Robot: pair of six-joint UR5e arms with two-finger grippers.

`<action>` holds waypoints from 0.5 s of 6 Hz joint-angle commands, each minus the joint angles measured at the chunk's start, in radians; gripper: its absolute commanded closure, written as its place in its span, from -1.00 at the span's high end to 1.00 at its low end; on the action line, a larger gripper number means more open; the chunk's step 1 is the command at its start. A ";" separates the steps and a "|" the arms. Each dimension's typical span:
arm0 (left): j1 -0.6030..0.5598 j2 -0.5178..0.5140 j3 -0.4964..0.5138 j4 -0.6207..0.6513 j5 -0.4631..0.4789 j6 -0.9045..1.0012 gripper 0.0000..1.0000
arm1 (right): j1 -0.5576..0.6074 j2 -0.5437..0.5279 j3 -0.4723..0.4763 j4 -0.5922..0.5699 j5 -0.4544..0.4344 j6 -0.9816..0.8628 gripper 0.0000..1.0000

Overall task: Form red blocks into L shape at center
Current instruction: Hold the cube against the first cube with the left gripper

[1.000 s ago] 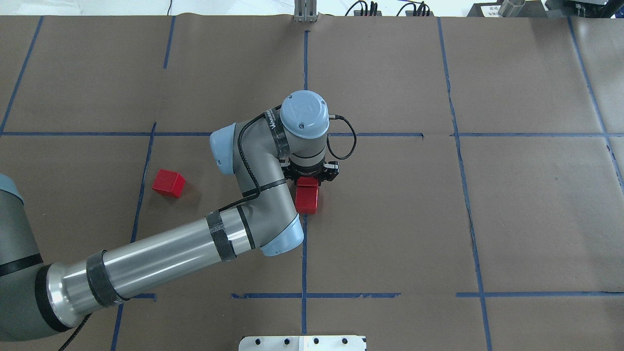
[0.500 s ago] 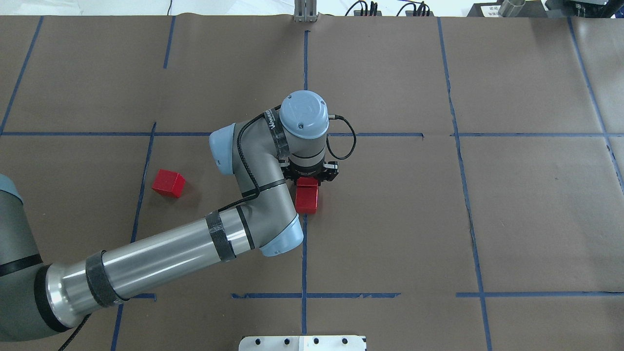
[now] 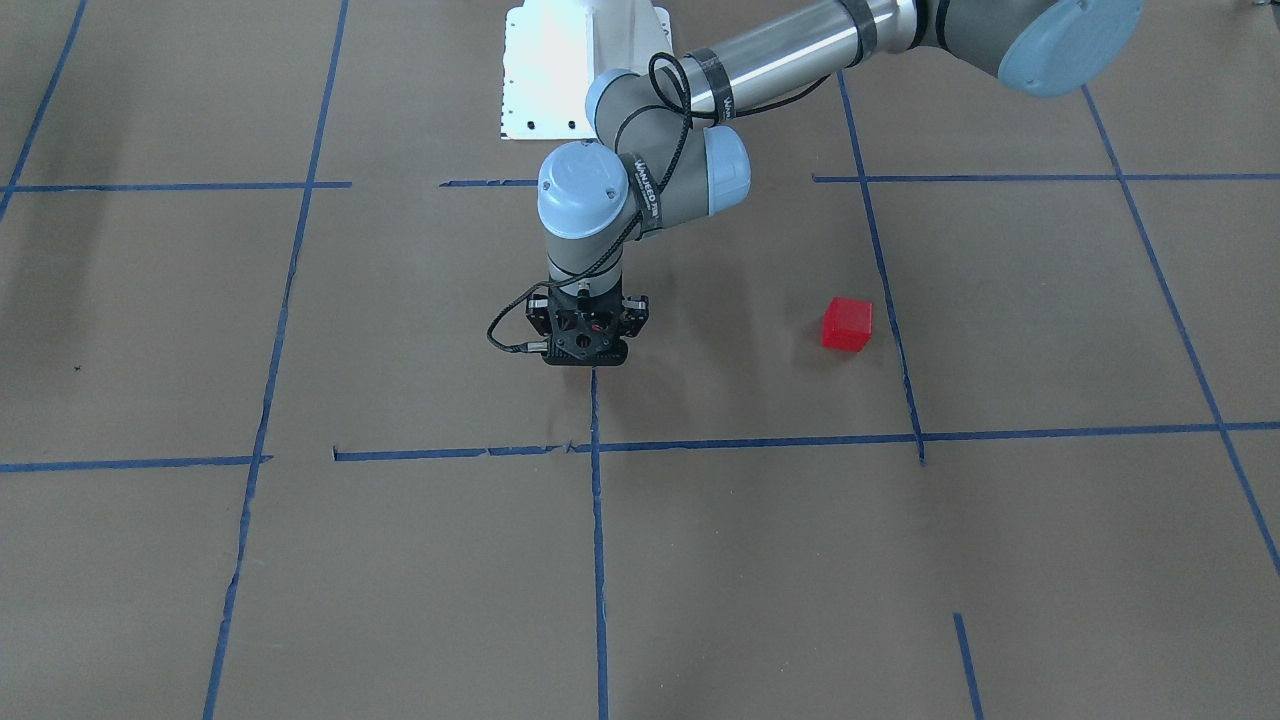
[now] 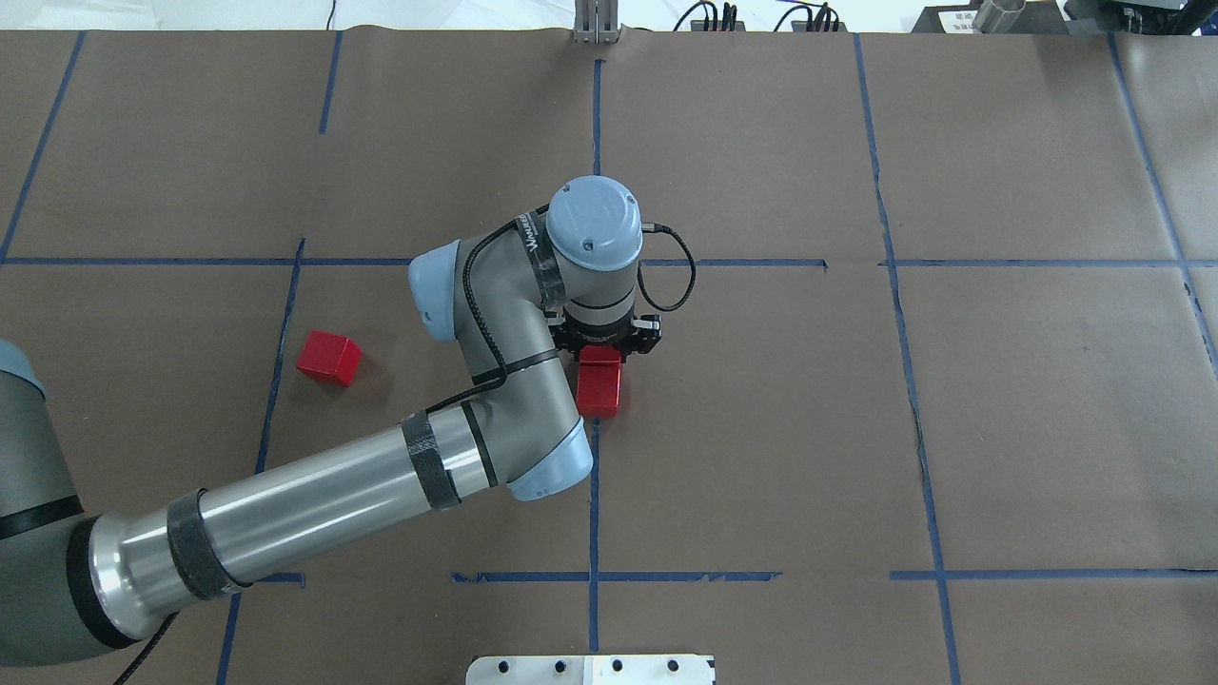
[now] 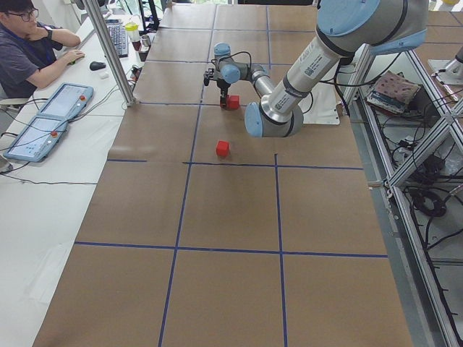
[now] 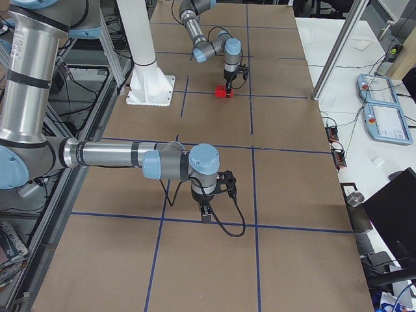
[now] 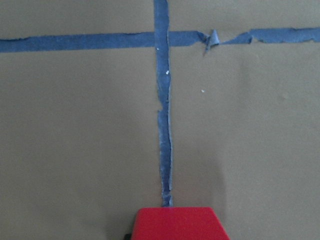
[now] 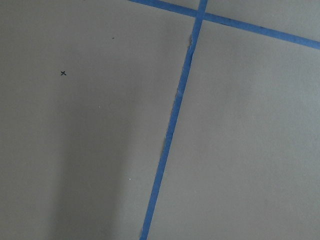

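Observation:
My left gripper (image 4: 603,352) points straight down over the center (image 4: 685,400), on the vertical blue tape line. A red block (image 7: 180,223) sits between its jaws at table level. The wrist hides the fingertips. A second red block (image 4: 599,392) lies on the paper and touches the first on the side nearer the robot. The third red block (image 4: 328,358) lies alone to the left; it also shows in the front view (image 3: 847,324). My right gripper (image 6: 205,213) shows only in the exterior right view, low over bare paper, and I cannot tell its state.
A white base plate (image 4: 590,669) sits at the near table edge. A metal post (image 4: 596,24) stands at the far edge. An operator (image 5: 29,43) sits at a side desk with teach pendants (image 5: 51,119).

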 commanded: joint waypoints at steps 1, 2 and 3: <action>0.000 0.001 0.000 0.001 0.000 0.000 0.07 | 0.000 0.000 -0.001 0.000 0.000 0.000 0.99; 0.000 0.001 0.000 0.000 0.000 0.000 0.10 | 0.001 0.000 -0.001 0.000 0.000 0.000 0.99; 0.000 0.001 0.000 0.001 0.000 0.000 0.11 | 0.001 0.000 0.001 0.000 0.000 0.000 0.99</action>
